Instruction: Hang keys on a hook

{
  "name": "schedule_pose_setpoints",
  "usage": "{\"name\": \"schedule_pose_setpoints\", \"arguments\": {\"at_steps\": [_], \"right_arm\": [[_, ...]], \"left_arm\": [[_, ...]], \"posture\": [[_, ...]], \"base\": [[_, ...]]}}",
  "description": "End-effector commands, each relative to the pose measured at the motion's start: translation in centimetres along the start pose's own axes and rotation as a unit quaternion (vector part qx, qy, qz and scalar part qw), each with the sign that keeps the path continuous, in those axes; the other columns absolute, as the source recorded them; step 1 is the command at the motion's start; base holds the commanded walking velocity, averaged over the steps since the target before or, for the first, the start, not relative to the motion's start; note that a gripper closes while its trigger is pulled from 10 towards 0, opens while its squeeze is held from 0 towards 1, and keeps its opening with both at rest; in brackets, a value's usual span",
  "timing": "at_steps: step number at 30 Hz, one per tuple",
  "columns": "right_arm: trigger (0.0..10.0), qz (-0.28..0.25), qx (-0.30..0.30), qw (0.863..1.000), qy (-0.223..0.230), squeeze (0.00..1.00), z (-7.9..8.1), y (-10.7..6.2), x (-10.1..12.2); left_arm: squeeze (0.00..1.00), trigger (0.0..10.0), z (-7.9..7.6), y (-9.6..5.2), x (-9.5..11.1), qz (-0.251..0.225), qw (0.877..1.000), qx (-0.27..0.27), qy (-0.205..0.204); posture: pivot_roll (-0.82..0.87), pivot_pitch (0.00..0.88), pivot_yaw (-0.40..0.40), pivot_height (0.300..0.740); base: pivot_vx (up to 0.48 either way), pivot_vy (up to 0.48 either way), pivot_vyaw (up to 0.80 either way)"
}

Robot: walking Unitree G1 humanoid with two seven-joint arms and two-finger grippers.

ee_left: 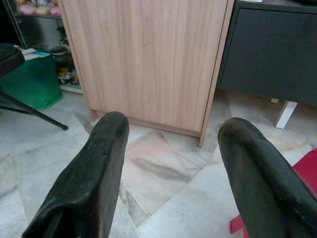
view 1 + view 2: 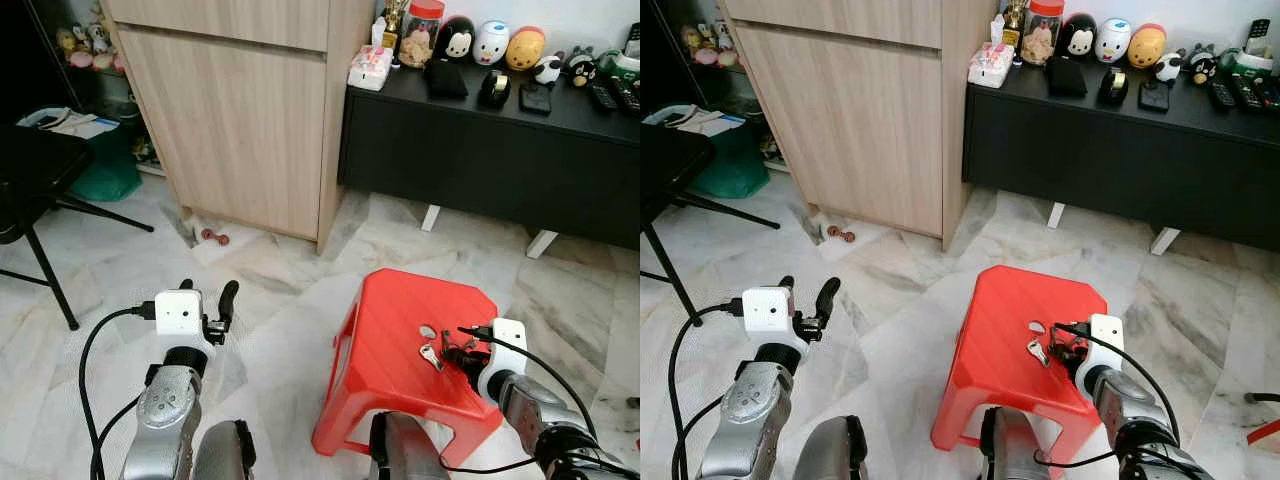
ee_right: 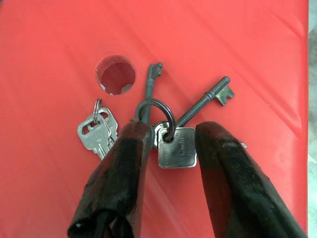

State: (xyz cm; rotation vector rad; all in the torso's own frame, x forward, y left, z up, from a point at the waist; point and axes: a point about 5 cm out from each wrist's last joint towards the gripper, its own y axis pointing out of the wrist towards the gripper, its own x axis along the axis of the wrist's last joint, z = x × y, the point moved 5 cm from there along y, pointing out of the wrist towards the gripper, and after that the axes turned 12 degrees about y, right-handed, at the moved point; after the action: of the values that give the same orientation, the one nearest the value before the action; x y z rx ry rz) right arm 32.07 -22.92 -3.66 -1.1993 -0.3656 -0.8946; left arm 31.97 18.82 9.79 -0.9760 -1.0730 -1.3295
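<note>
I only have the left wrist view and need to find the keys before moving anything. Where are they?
Observer: The keys lie on top of the red stool, in front of the robot on its right.
Operator: Is the right pincer on them?
Observer: The right pincer is open, with its fingers on either side of the key ring and square tag.
Operator: Where is my left pincer relative to that stool?
Observer: The left pincer hovers above the marble floor, left of the stool and apart from it.
</note>
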Motion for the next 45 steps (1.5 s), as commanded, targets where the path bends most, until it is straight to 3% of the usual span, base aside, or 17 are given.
{"name": "schedule_pose_setpoints", "arguments": {"at_steps": [1, 10, 16, 45], "right_arm": [[10.0, -0.005, 0.000, 1.000, 0.012, 0.00, -0.1, 0.0, 0.0], [10.0, -0.010, -0.003, 1.000, 0.009, 0.00, 0.1, 0.1, 0.0], [10.0, -0.052, 0.006, 0.998, 0.019, 0.00, 0.6, 0.1, 1.5], [10.0, -0.052, 0.003, 0.998, 0.017, 0.00, 1.0, 0.3, 1.1]], "left_arm": [[0.00, 10.0, -0.3, -0.3, -0.3, 0.004, 1.000, -0.003, 0.006], [0.00, 10.0, -0.1, -0.5, -0.2, 0.002, 1.000, -0.002, 0.007], [0.00, 10.0, 0.1, -0.7, -0.1, 0.002, 1.000, -0.001, 0.009], [0.00, 10.0, 0.6, -1.5, 0.0, 0.009, 1.000, -0.010, 0.023]], "posture": [[-0.09, 0.085, -0.075, 0.596], [-0.09, 0.098, -0.074, 0.596], [-0.08, 0.114, -0.067, 0.596], [-0.06, 0.157, -0.044, 0.596]], "base": [[0.000, 0.000, 0.00], [0.000, 0.000, 0.00], [0.000, 0.000, 0.00], [0.000, 0.000, 0.00]]}}
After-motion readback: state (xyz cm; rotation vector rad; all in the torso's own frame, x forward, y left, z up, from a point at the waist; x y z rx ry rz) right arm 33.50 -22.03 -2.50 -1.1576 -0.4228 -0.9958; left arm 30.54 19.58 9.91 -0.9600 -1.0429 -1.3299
